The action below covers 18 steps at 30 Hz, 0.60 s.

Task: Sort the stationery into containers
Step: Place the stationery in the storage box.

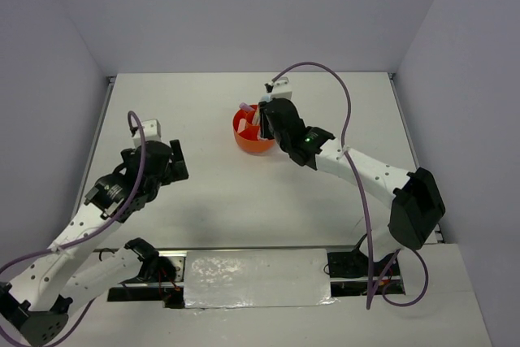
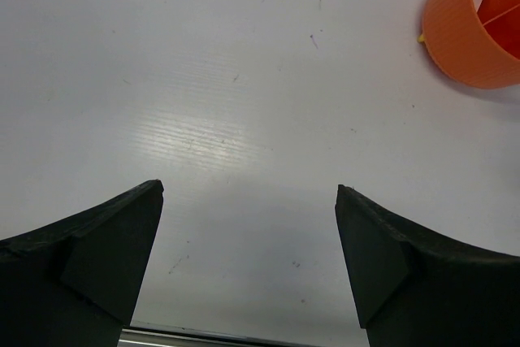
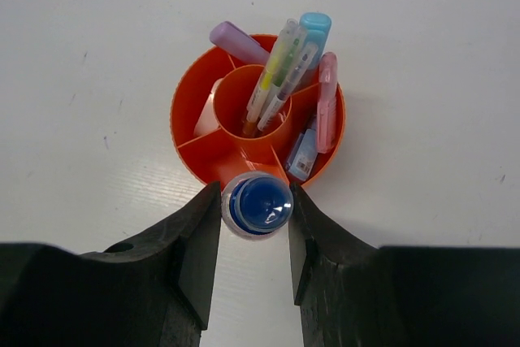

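One tube [image 3: 260,209] is sitting squeezed in the right pincer [image 3: 254,194]; dropping it now is risking a bounce off the orange organizer [image 3: 185,140] just ahead.

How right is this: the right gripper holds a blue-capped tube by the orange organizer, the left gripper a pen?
One mistake: the left gripper is open and holds nothing, as the left wrist view shows. The rest is right.

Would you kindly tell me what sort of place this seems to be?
Probably a robotics lab test cell: a white table boxed in by plain pale walls, two white robot arms mounted at its near edge, and one round orange plastic organizer.
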Each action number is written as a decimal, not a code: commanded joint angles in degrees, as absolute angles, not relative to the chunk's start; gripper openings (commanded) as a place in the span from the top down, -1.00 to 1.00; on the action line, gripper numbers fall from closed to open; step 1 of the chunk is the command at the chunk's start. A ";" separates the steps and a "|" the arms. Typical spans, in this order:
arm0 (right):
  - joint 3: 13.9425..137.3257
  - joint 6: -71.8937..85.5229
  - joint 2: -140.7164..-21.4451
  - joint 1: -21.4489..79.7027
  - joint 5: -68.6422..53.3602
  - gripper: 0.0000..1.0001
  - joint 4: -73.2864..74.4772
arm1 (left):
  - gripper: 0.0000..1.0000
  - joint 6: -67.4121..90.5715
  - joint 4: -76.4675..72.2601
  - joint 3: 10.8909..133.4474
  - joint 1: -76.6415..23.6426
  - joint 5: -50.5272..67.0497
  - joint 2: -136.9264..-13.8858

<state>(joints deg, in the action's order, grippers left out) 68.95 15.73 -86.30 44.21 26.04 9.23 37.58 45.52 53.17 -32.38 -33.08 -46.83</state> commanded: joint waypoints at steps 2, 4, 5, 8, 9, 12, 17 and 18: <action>68.91 14.59 -85.78 42.72 24.96 1.00 4.22 | -0.99 37.61 45.00 52.30 -32.08 -36.91 -42.11; 68.56 14.33 -85.96 42.54 24.96 1.00 4.13 | -0.99 37.70 44.65 52.03 -32.08 -37.26 -40.18; 68.38 14.24 -85.96 42.45 25.13 1.00 4.04 | -0.99 37.79 44.65 51.94 -31.99 -37.44 -39.82; 67.24 14.24 -85.61 42.19 24.88 1.00 3.34 | -0.99 38.23 44.91 51.94 -32.08 -38.23 -39.03; 66.80 14.33 -85.17 41.93 24.35 1.00 2.56 | -0.99 38.23 44.83 52.03 -32.08 -37.97 -39.11; 66.01 14.59 -85.08 41.66 23.91 1.00 2.11 | -0.99 38.32 45.26 52.12 -32.08 -37.97 -39.64; 65.22 14.33 -84.90 41.57 23.20 1.00 1.32 | -0.99 38.41 45.35 52.03 -32.08 -37.79 -39.55; 65.04 14.41 -84.90 41.57 23.12 1.00 1.14 | -0.99 38.41 45.26 52.03 -32.08 -37.71 -39.38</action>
